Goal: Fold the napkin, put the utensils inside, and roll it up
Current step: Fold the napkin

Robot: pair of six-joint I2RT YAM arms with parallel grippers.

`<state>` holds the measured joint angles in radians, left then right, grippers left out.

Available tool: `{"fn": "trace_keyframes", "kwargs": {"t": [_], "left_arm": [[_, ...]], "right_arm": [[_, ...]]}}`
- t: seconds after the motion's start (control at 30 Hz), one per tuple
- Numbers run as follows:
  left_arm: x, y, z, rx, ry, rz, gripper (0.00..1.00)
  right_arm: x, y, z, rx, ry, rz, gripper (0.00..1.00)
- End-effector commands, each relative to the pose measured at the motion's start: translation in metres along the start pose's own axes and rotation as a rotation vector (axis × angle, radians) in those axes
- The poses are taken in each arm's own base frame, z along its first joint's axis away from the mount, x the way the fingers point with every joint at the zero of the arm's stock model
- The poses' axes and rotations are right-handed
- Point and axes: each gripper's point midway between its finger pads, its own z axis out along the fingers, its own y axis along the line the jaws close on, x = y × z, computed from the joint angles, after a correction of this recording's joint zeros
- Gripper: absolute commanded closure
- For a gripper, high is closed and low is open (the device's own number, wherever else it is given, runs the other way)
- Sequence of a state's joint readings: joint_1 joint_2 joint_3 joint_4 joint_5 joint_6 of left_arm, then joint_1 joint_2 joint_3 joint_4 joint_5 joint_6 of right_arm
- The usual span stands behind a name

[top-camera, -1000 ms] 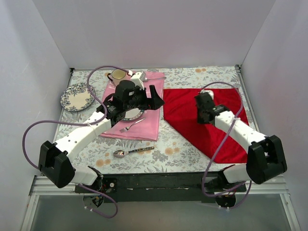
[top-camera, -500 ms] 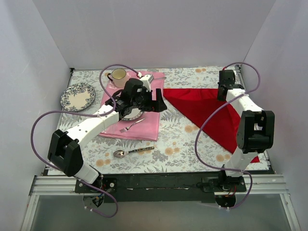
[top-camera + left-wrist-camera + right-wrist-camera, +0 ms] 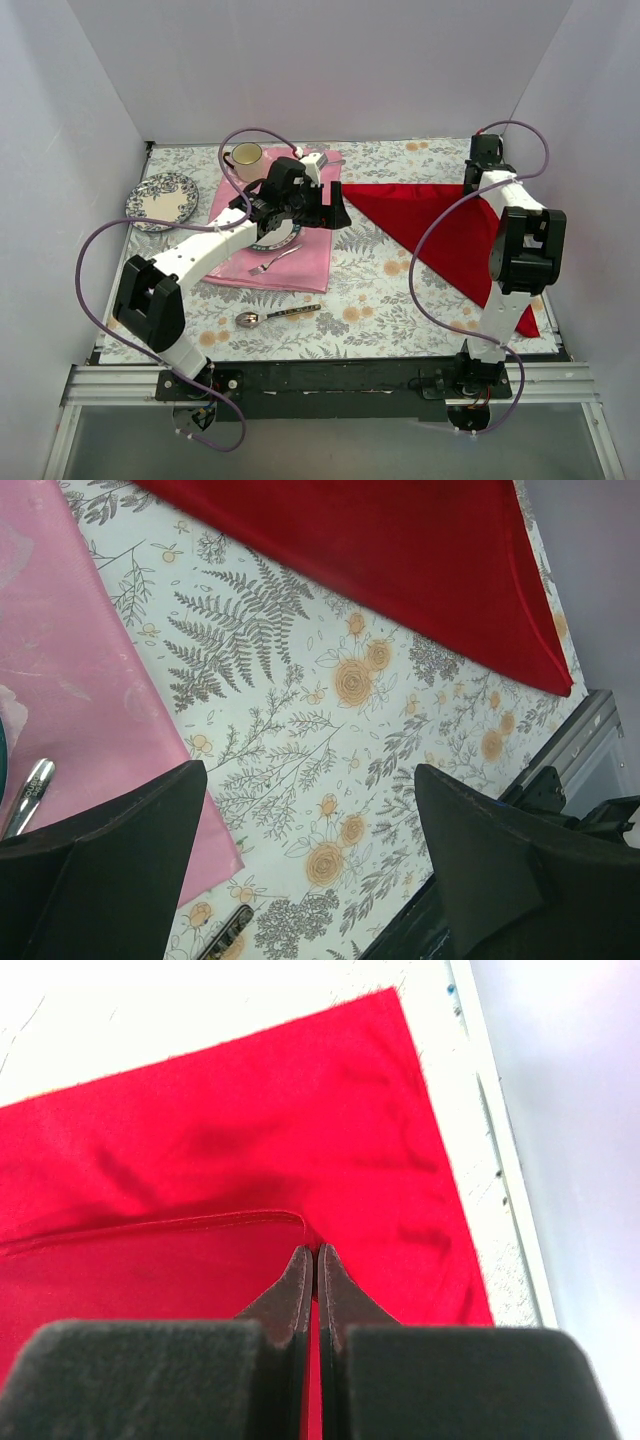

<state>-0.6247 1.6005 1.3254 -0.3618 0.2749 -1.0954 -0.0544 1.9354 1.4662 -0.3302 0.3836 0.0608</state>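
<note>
**Napkin (image 3: 440, 240) folded corner to corner**

The napkin now lies as a triangle on the right side of the desk (image 3: 380, 290). Within the last second the right claw (image 3: 312, 1252), pinched shut on a corner, carried it to the far edge. The left claw (image 3: 305, 780) hovers wide and empty. The first fold looks nearly done.

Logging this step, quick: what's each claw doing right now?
Left claw: open, holding nothing.
Right claw: closed, pinching a corner of the napkin.
</note>
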Motion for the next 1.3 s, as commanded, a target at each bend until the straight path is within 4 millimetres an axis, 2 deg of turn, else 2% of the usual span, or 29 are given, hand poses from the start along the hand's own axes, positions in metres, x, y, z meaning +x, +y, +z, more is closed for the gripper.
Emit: {"fn": "trace_keyframes", "kwargs": {"t": [0.0,0.4,1.27], "left_arm": [[-0.014,-0.006,-0.005,0.021,-0.017,0.019,0.14],[-0.019,-0.001,0.005,0.021,-0.001,0.003,0.14],[-0.023,0.002,0.005,0.028,-0.004,-0.011,0.13]], "right_arm": [[-0.034,-0.007,0.006,-0.006,-0.073,0.023,0.99],[-0.055,-0.020,0.026,-0.001,-0.094,0.049,0.99],[-0.060,-0.024,0.052,0.026,-0.088,0.052,0.99]]}}
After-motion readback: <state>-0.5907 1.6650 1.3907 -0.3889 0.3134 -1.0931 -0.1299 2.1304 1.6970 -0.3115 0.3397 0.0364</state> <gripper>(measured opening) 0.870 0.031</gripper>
